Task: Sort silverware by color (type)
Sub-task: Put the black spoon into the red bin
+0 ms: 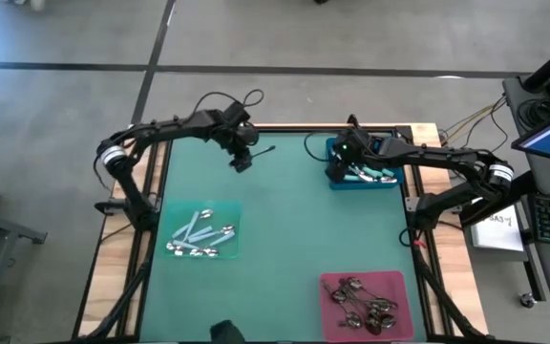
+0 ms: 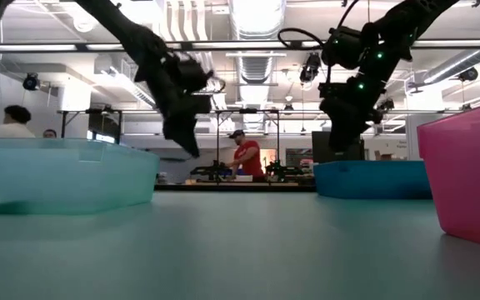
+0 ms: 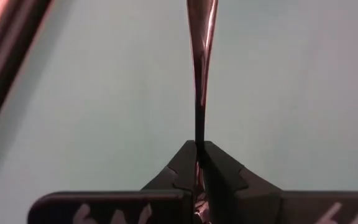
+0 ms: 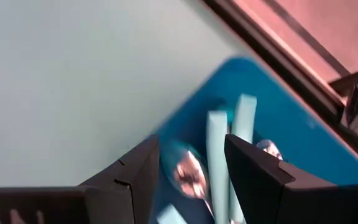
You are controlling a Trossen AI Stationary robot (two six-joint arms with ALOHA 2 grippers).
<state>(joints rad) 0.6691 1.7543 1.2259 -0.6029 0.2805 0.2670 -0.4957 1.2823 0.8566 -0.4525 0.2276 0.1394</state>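
Note:
My left gripper (image 1: 243, 162) is at the table's far side, left of the middle, high above the table in the low view (image 2: 188, 143). It is shut on a dark all-metal spoon (image 3: 201, 56). My right gripper (image 1: 338, 170) is open over the left end of the blue tray (image 1: 363, 178). In its wrist view its fingers (image 4: 253, 168) stand on either side of pale-blue-handled spoons (image 4: 217, 155) that lie in the tray. Several light-handled spoons (image 1: 199, 239) lie in the teal tray (image 1: 232, 222). Several dark spoons (image 1: 363, 304) lie in the pink tray (image 1: 336, 285). My left gripper pinches the dark spoon's thin handle (image 3: 199, 134) between its two fingers, near the handle's end. The spoon sticks out sideways from the fingertips, across the fingers, edge-on to the wrist camera. It is lifted clear of the table.
The green mat (image 1: 285, 220) is bare between the three trays. The table's wooden border and dark frame rails (image 1: 153, 191) run along its sides. In the low view people stand in the room beyond the far edge (image 2: 244, 157).

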